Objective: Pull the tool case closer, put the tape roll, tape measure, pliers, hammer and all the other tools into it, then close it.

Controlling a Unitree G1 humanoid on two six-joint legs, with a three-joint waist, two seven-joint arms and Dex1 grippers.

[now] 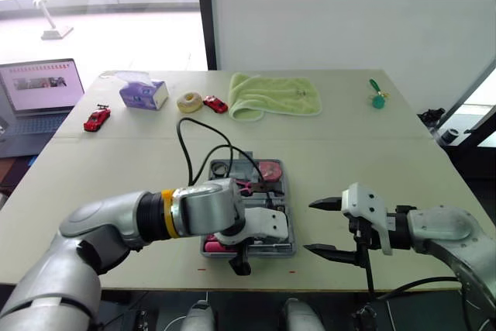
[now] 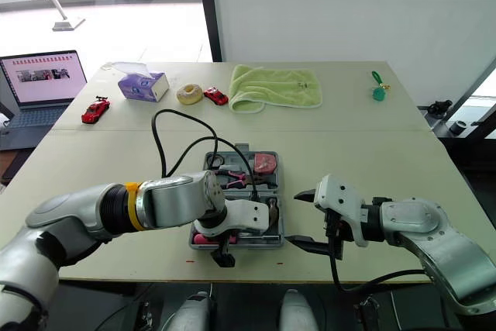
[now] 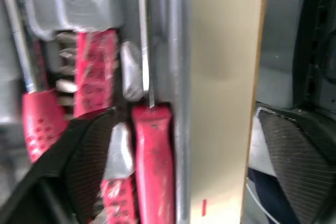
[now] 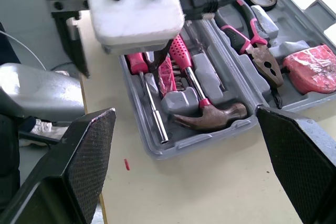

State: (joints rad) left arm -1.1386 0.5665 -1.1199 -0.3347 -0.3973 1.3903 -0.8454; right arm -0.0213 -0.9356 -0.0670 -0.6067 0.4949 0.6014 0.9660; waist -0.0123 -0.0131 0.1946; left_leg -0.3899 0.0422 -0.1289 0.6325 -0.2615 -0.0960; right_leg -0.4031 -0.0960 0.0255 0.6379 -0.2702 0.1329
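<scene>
Left claw (image 1: pixel 239 257) spread astride the tool case (image 1: pixel 288 191) rim, screwdriver (image 3: pixel 153 166) beside its inner finger; right claw (image 1: pixel 308 227) gaping alongside, and clamping could snag that handle

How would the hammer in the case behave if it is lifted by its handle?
The hammer is probably stiff and head-heavy: its metal head is large against the thin shaft, so it may tip head-down. The textured red handle likely grips well.

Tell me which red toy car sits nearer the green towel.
The red car right beside the green towel, by the tan ring; the other red car lies over near the laptop.
</scene>
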